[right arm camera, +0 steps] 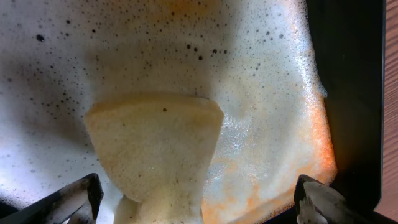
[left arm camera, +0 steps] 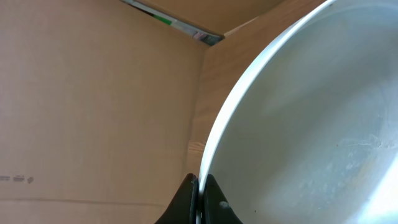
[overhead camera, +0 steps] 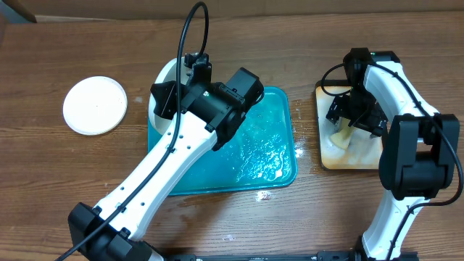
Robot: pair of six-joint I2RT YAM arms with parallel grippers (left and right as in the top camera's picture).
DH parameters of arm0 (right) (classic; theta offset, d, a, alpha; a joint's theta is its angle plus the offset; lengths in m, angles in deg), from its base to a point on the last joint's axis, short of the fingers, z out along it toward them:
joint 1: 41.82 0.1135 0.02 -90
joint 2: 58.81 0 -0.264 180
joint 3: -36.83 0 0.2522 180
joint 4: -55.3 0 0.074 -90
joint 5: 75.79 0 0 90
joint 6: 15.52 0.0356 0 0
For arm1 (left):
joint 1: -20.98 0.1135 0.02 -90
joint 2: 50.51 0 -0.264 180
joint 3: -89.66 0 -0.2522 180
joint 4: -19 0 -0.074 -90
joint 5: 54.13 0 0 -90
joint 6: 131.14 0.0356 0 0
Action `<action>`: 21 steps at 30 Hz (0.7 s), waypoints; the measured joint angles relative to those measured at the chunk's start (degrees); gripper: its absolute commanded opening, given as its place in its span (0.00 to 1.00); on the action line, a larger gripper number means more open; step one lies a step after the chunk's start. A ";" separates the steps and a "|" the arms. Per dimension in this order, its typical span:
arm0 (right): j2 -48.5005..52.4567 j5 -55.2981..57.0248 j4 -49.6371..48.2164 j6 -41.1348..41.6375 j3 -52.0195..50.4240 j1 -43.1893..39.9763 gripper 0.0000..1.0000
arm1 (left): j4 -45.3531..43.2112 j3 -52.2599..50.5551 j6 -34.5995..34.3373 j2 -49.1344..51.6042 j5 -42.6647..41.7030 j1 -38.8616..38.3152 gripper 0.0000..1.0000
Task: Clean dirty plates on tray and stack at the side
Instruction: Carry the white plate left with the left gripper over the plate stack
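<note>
Honestly, I'd call this somewhere around the middle of the job. Nearest the bottom of the overhead frame, the teal tray (overhead camera: 272, 156) sits in the centre of the desk (overhead camera: 304, 217). It's wet and glossy, and no plate lies on the part of it I can see, though the left arm covers its upper-left corner.

Over at the left of the frame, well apart from the tray, one white plate (overhead camera: 95, 106) lies flat on the desk by itself. That looks like the start of the stack, just one so far. I can't tell from this view whether it's fully clean.

The second plate (left arm camera: 311, 124) is at the upper-left corner of the tray, tipped up on edge. The left gripper (left arm camera: 199, 193) has it pinched at the rim, fingers closed tight on either side. Its face shows faint streaks, but my guess is it goes over next as it is. A third plate doesn't show in any view.

Poses: the left arm reaches diagonally from the lower left up across the tray, wrist turned so the plate stands tilted. On the right side of the frame, the right arm folds back over the small rust-stained tray (overhead camera: 362, 161), which is full of suds. The right gripper (right arm camera: 199, 196) hangs there with its jaws spread wide on either side of the yellow sponge (right arm camera: 155, 149), not gripping it. Carrying the held plate over to the one at the left looks like the next thing.
</note>
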 measured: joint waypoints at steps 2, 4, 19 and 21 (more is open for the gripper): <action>0.00 0.00 0.04 0.00 0.00 0.02 1.00 | -0.24 0.00 0.00 0.00 -0.02 -0.11 0.04; 0.00 -0.02 0.04 0.00 0.00 0.00 1.00 | -0.44 0.15 0.00 0.00 -0.24 -0.11 0.04; 0.00 -3.02 -0.02 -1.99 0.00 0.00 1.00 | 5.03 25.14 0.24 -0.13 -34.60 15.15 0.04; 0.00 -3.21 -0.28 -2.86 0.00 0.00 1.00 | 4.31 26.56 1.64 -0.57 -44.65 20.74 0.04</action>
